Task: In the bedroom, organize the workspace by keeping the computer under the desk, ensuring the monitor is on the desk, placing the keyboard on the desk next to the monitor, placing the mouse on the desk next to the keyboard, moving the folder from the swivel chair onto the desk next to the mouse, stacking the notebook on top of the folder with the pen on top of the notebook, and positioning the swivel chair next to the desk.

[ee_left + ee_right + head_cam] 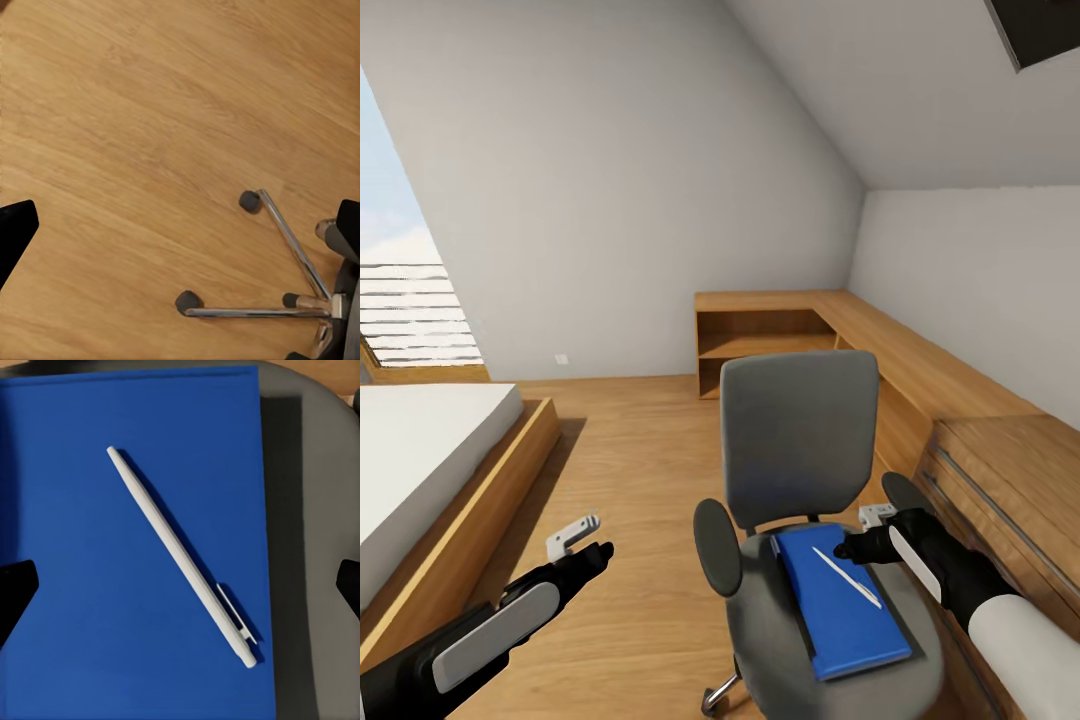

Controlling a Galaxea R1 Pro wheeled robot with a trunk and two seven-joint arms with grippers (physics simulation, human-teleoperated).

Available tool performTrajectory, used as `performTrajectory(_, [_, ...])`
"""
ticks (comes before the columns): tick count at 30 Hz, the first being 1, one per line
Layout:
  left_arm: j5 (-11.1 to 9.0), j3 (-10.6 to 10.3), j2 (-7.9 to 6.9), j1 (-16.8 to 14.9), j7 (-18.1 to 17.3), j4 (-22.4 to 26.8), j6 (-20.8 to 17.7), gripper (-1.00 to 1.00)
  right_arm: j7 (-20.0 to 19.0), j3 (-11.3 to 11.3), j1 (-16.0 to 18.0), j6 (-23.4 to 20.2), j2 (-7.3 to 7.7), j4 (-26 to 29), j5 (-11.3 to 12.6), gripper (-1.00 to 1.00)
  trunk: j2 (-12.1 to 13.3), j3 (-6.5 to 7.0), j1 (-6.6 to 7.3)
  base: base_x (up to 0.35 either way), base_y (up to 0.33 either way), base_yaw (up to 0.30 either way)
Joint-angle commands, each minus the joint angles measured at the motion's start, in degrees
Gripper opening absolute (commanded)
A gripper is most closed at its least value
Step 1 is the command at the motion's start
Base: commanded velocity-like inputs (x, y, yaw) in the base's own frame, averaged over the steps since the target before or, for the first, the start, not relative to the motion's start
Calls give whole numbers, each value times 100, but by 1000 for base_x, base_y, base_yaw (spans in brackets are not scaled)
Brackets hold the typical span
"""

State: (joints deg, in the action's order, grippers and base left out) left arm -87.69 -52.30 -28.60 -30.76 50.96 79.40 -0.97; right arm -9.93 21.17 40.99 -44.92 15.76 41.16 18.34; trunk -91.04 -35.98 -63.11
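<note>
Right pincer [857,548], jaws wide, hovers over white pen [180,556] lying diagonally on blue folder [90,660] on swivel chair [800,430] seat; approx. next: centre on pen, close gently w/o shifting folder.

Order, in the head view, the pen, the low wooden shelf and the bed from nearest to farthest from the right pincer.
1. The pen, lying on the blue folder just below the right pincer.
2. The low wooden shelf, behind the chair's backrest.
3. The bed, far across at the left.
</note>
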Motion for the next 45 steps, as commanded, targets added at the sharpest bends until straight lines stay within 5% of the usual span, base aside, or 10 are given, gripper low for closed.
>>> performTrajectory(1, [-11, -11, -4, -9, 27, 7, -10, 100, -26, 19, 5, -18, 6, 6, -23, 100, -45, -24, -22, 0, 0, 0])
performTrajectory(34, [-12, -8, -5, -9, 19, 6, -11, 100, -34, 28, 5, -17, 6, 6, -23, 100, -1369, -617, -747, 0, 0, 0])
performTrajectory(45, [-12, -7, -5, -9, 21, 6, -17, 100, -37, 28, 5, -17, 6, 6, -23, 100, -1369, -617, -747, 0, 0, 0])
